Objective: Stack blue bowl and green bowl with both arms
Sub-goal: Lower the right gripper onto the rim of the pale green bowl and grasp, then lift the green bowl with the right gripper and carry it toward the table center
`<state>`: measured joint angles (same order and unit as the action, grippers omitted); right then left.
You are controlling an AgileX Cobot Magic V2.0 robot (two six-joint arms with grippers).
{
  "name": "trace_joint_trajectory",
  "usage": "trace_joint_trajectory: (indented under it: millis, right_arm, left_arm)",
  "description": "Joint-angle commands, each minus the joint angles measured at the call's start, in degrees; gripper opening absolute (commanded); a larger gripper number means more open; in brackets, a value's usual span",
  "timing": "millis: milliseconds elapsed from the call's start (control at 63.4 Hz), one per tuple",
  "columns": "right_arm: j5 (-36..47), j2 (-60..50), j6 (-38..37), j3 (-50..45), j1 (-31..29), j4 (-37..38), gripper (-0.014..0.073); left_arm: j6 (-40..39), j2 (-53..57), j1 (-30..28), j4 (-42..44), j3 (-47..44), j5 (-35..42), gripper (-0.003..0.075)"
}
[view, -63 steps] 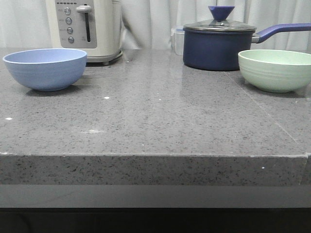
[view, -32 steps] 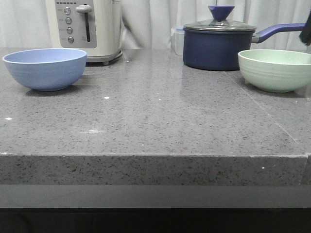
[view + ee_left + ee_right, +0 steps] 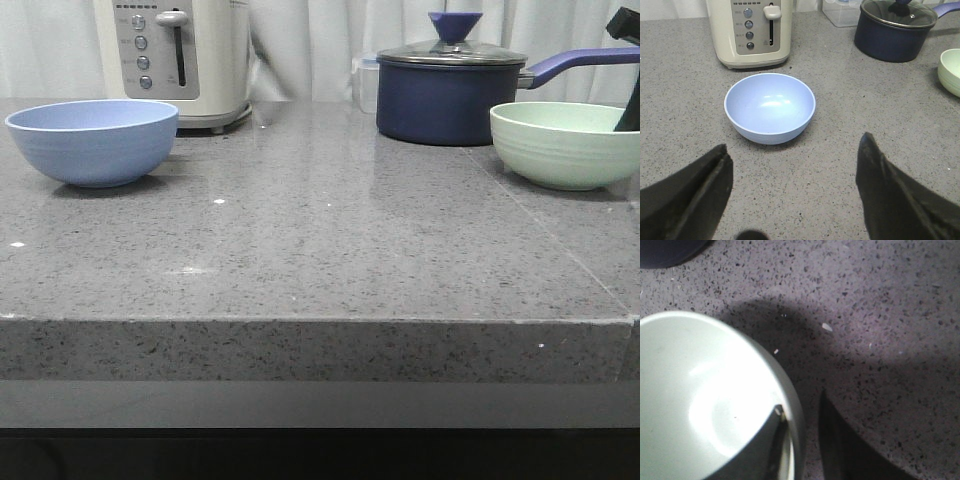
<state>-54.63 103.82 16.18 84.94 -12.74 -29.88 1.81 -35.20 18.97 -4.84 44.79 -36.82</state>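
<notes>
The blue bowl (image 3: pixel 92 142) sits on the grey counter at the left, in front of the toaster. In the left wrist view the blue bowl (image 3: pixel 769 107) lies just beyond my left gripper (image 3: pixel 795 141), which is wide open, empty and apart from it. That gripper is out of the front view. The green bowl (image 3: pixel 565 145) sits at the right. My right gripper (image 3: pixel 628 105) comes down at its right rim. In the right wrist view my right gripper (image 3: pixel 800 402) straddles the rim of the green bowl (image 3: pixel 700 400), one finger inside and one outside, with a gap outside.
A white toaster (image 3: pixel 180 60) stands at the back left. A dark navy lidded saucepan (image 3: pixel 450 95) with a long handle stands behind the green bowl, and a clear container (image 3: pixel 367 80) is beside it. The counter's front edge (image 3: pixel 320 320) runs across the foreground.
My right gripper has come into the front view from the upper right and dropped down to the green bowl's right rim. Both bowls have stayed where they were.
</notes>
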Motion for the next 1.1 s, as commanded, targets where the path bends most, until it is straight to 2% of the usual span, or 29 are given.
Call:
trace_joint_trajectory:
  millis: [0, 189, 315, 552, 773, 915, 1088]
  right_arm:
    - [0.90, -2.70, 1.56, 2.24, -0.39, -2.10, 0.0070]
    - [-1.40, -3.33, 4.03, 3.65, -0.28, -2.05, -0.0062]
    - [-3.37, -5.28, 4.67, 6.25, 1.12, -0.90, -0.0054]
    - [-5.06, -6.65, 2.67, 10.80, 12.96, 7.99, -0.0054]
    - [-0.30, -5.48, -3.23, 11.43, 26.06, 14.50, -0.0054]
    - [3.15, -3.84, -5.47, 11.43, 30.95, 14.61, -0.0054]
    - [5.59, -2.22, -6.54, 11.43, 33.19, 14.48, -0.0054]
  left_arm:
    - [0.07, -0.32, 0.47, -0.26, 1.55, 4.48, 0.0513]
    - [0.07, -0.32, 0.47, -0.26, 1.55, 4.48, 0.0513]
    - [0.07, -0.32, 0.47, -0.26, 1.55, 4.48, 0.0513]
    - [0.07, -0.32, 0.47, -0.26, 1.55, 4.48, 0.0512]
    - [0.07, -0.32, 0.47, -0.26, 1.55, 4.48, 0.0512]
    - [0.07, -0.32, 0.47, -0.26, 1.55, 4.48, 0.0512]
    - [0.07, -0.32, 0.47, -0.26, 1.55, 4.48, 0.0512]
